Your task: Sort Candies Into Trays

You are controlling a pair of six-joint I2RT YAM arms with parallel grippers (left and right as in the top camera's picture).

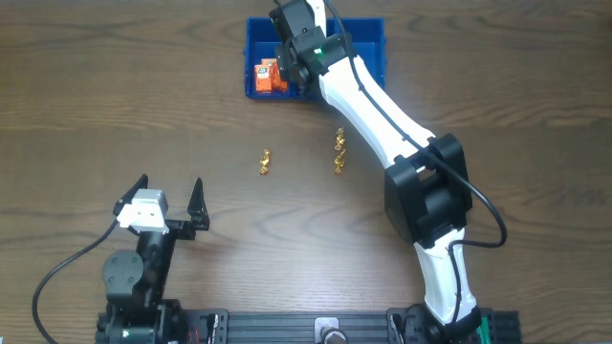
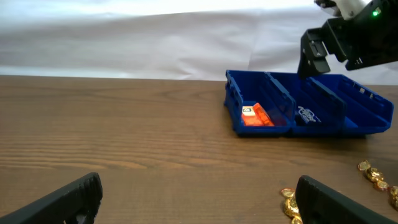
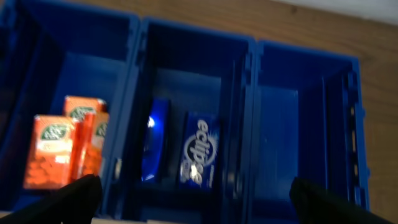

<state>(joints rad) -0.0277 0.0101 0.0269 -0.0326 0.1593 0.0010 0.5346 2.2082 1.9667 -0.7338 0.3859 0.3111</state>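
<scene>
While the wooden table (image 1: 96, 115) takes up pretty much the whole top view, the right arm (image 1: 382, 115) stretches from the lower right up to the blue tray (image 1: 368, 48) at top centre. The right gripper (image 3: 199, 205) hangs over the tray's middle compartment, fingers wide apart with nothing between them. The left gripper (image 1: 170, 186) sits low at lower left of the frame, well away from the tray, fingers spread too and holding nothing. Orange candy boxes (image 3: 62, 149) are in the tray's left compartment and two blue mint packs (image 3: 199, 152) lie in the middle one. Small gold candies are loose on the table mid-frame, one (image 1: 266, 162) off by itself and a pair (image 1: 339, 153) just right of it.
</scene>
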